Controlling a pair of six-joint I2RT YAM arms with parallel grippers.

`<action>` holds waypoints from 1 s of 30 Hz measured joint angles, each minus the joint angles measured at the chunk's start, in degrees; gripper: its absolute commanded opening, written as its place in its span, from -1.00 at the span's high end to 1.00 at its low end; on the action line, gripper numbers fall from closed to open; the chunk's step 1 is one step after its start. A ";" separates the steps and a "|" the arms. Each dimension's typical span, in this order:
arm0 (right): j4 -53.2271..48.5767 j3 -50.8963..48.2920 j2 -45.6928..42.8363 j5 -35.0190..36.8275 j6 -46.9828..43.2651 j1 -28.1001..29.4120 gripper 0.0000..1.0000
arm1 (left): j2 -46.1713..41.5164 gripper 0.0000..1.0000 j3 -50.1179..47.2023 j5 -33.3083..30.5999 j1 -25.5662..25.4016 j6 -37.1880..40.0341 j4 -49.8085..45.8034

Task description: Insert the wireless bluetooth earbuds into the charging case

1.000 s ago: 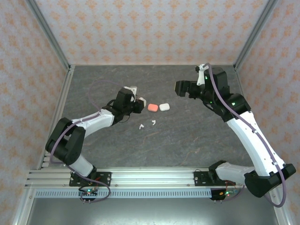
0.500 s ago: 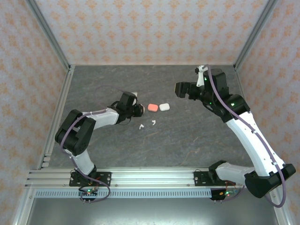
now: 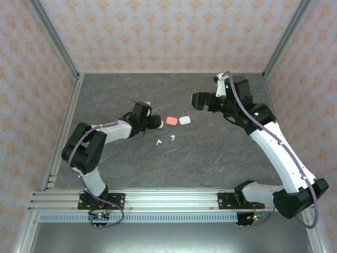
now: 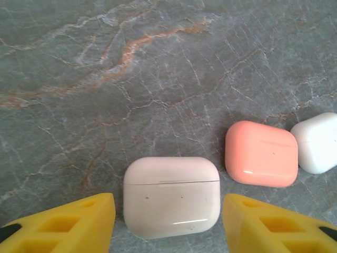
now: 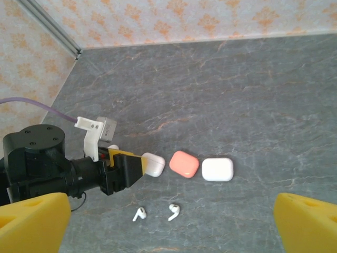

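Three closed charging cases lie in a row on the grey stone table: a white case (image 4: 171, 196), a salmon-pink case (image 4: 261, 153) and another white case (image 4: 317, 142). My left gripper (image 4: 168, 224) is open low over the table. The first white case rests between its yellow fingers (image 4: 68, 224) with a gap on each side. Two white earbuds (image 3: 158, 142) (image 3: 171, 138) lie loose just in front of the cases, also seen as earbuds (image 5: 139, 214) (image 5: 174, 212) in the right wrist view. My right gripper (image 3: 202, 101) hovers open, high to the right of the cases, holding nothing.
Patterned walls and a metal frame (image 3: 58, 50) close in the table on three sides. Bare table (image 3: 210, 153) stretches in front of and to the right of the earbuds. The left arm's link (image 3: 108, 132) lies low across the left half.
My left gripper's jaws have opened around the white case, which still rests on the table. The left elbow has folded in. The right gripper has shifted slightly left.
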 measured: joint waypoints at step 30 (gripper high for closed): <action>-0.59 36.20 60.92 15.96 -0.20 27.47 -0.67 | -36.54 -1.00 -9.22 1.14 31.06 -6.80 -17.94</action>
